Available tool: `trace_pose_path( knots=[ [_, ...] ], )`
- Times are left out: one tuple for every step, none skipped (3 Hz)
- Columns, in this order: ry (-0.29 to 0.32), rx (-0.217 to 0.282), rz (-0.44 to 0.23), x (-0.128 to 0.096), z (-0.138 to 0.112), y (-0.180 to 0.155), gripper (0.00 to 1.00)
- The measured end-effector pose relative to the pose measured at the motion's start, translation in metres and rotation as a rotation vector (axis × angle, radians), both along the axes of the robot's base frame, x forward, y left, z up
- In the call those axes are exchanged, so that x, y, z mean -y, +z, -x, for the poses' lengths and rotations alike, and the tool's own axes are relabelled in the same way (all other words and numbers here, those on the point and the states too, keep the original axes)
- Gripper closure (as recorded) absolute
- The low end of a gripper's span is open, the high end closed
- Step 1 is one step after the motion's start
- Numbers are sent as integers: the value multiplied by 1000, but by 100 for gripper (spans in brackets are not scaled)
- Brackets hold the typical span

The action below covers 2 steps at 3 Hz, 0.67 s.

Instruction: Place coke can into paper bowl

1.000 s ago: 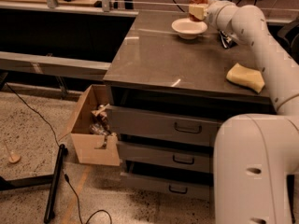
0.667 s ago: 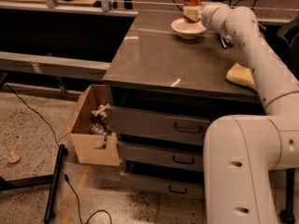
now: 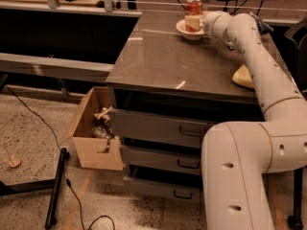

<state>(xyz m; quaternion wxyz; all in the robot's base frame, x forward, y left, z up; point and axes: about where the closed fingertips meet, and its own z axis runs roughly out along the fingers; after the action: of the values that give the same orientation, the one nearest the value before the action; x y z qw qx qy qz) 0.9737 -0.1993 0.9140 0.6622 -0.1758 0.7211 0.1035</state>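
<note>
The red coke can stands upright in the white paper bowl at the far edge of the grey cabinet top. Most of it shows above the bowl. My gripper reaches in from the right and is opening around the can's lower part; one pale finger covers the can's front. My white arm runs from the lower right across the top to the bowl.
A pale yellow sponge-like block lies at the cabinet's right edge, partly behind my arm. The cabinet has three drawers. An open cardboard box of scraps sits on the floor to its left, beside a black stand and cables.
The gripper has carried the can left and down, from above the bowl's right side into the bowl. The arm has swung further over the cabinet top.
</note>
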Motion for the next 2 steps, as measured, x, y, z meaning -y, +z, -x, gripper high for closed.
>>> trace_pose_path(
  knots=[
    [5,-31,-12,1,-1,-15,37],
    [10,-43,-15,1,-2,-22,14]
  ],
)
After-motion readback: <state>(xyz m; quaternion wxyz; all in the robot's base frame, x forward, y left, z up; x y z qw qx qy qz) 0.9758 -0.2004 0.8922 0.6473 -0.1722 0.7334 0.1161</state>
